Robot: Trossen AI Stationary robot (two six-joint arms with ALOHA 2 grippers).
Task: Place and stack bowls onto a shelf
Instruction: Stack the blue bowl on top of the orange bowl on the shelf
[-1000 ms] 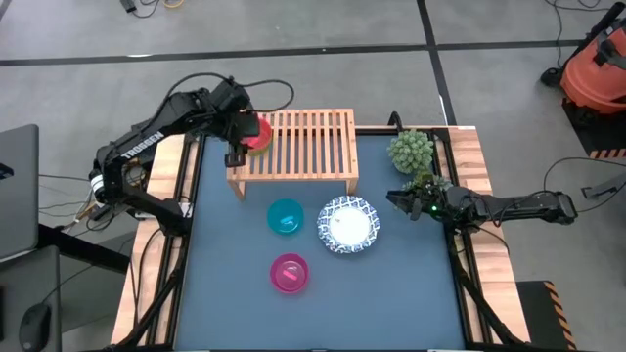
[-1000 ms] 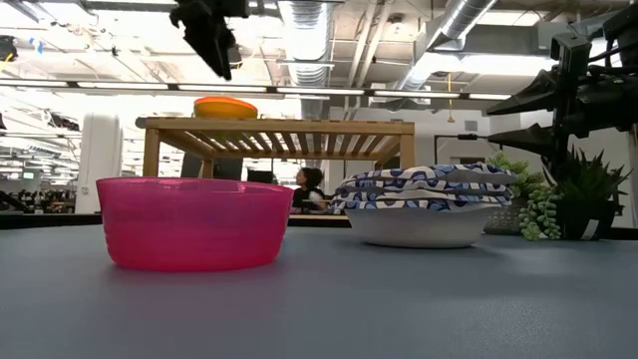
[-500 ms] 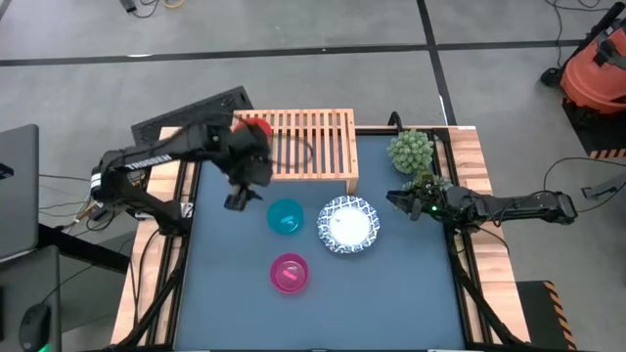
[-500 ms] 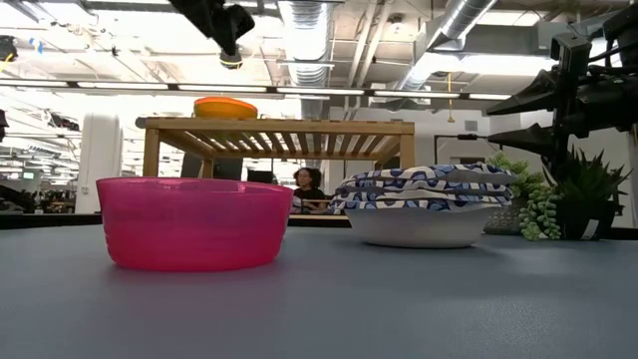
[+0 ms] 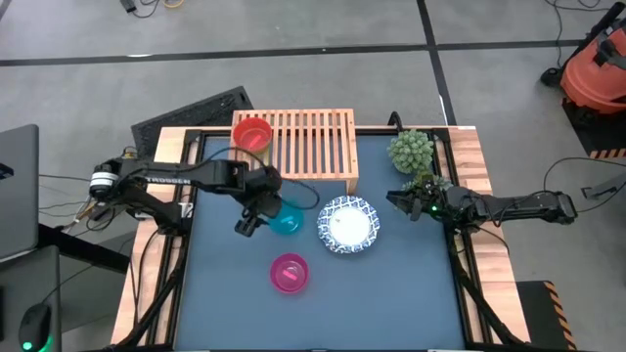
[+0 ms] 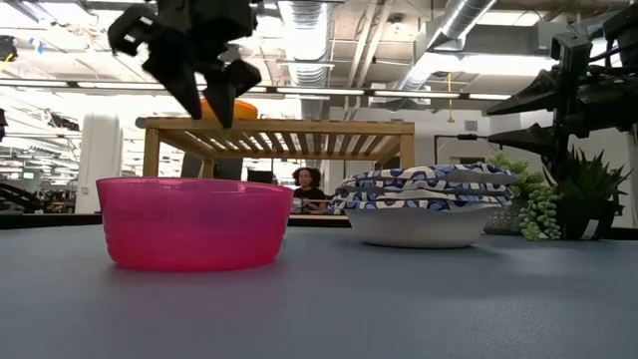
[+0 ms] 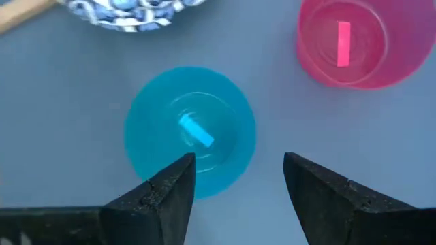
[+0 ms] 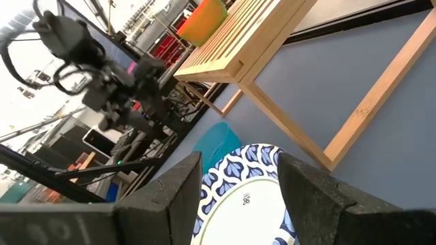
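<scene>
My left gripper (image 7: 238, 180) hung above the teal bowl (image 7: 190, 130), jaws spread wide, holding nothing. The right gripper (image 5: 394, 202) waited beside the white bowls (image 5: 347, 224), apparently open too; a red bowl (image 5: 252, 134) sat on the shelf (image 5: 308, 147).

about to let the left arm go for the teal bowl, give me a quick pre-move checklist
1. Left gripper open and empty: ok.
2. Left gripper over the teal bowl: ok, one finger at its near rim in the left wrist view.
3. Teal bowl upright and apart from the white bowls and magenta bowl: ok.
4. Shelf has room: ok, only the red bowl sits at its left end.
5. Right gripper out of the way at the table's right edge: ok.
6. Height above the teal bowl: ok, fingers well above its rim.
</scene>
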